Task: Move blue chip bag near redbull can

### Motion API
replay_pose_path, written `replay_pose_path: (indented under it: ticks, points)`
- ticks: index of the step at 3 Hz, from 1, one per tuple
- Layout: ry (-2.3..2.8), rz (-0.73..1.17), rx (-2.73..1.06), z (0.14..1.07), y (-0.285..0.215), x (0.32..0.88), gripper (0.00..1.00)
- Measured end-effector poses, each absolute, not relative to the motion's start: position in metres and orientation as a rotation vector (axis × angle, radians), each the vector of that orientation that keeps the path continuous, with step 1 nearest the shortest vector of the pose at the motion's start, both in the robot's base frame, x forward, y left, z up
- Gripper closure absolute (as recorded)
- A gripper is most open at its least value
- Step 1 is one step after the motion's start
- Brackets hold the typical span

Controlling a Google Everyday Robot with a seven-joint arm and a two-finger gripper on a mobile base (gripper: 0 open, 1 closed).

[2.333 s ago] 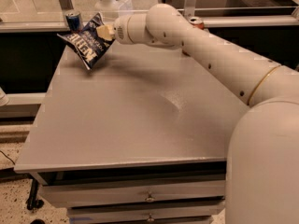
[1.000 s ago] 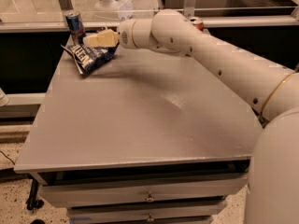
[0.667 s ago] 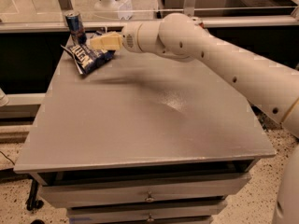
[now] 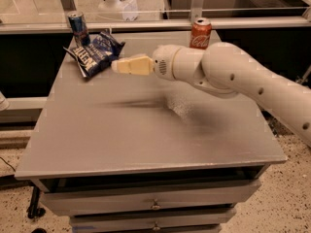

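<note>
The blue chip bag [image 4: 95, 53] lies crumpled on the grey table [image 4: 146, 130] at its far left corner. The redbull can [image 4: 77, 28] stands upright just behind the bag's left end, almost touching it. My gripper [image 4: 116, 65] hovers just to the right of the bag, a small gap away from its edge, open and holding nothing. My white arm reaches in from the right across the table.
A red Coca-Cola can [image 4: 200, 33] stands at the table's far edge right of centre, behind my arm. A rail with glass panels runs behind the table. Drawers sit under the tabletop in front.
The bag was held in the air by my gripper, then set down beside the redbull can. My gripper has let it go and drawn back to the right.
</note>
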State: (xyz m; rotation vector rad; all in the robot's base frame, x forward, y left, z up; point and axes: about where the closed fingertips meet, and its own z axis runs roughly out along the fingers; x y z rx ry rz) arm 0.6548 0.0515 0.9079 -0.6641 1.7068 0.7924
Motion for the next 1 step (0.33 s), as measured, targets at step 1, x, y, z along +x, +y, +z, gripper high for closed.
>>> replay_pose_path:
  ticks: [1]
  points:
    - [1.703,0.765,-0.625,0.9137,0.0239,0.6521,0.00]
